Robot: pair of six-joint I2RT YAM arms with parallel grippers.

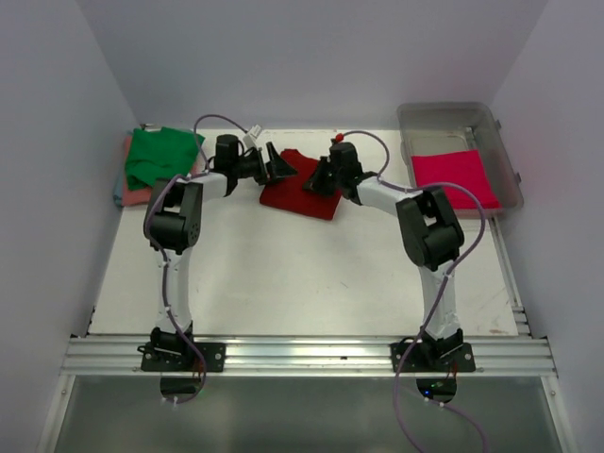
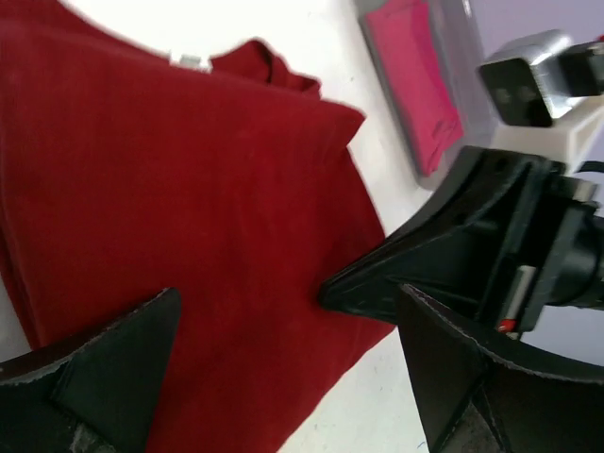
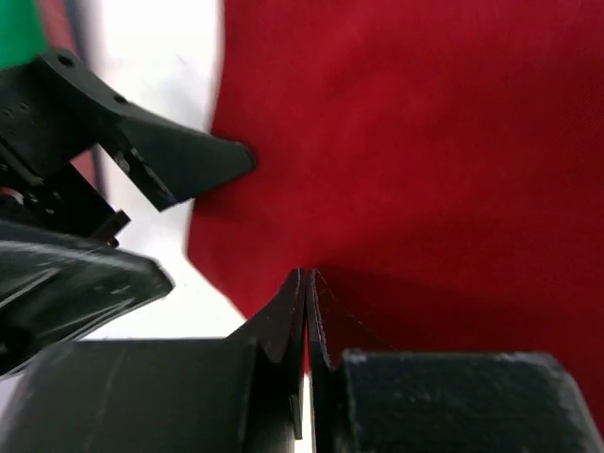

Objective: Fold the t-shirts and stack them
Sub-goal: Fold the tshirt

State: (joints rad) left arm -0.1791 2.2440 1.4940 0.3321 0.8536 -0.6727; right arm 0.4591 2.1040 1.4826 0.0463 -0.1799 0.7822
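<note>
A white tabletop (image 1: 283, 274) sits boxed in by plain pale lilac walls (image 1: 311, 57) at the back, left and right, evenly lit, with a grooved aluminium rail (image 1: 302, 357) running across its near edge.

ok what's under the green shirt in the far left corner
Under the green shirt, a salmon pink shirt peeks out along its left edge. Most of it, and anything lower, is covered.

The dark red shirt (image 2: 170, 170) shows between the left gripper's (image 2: 288, 293) spread fingers (image 2: 104, 377).
</note>
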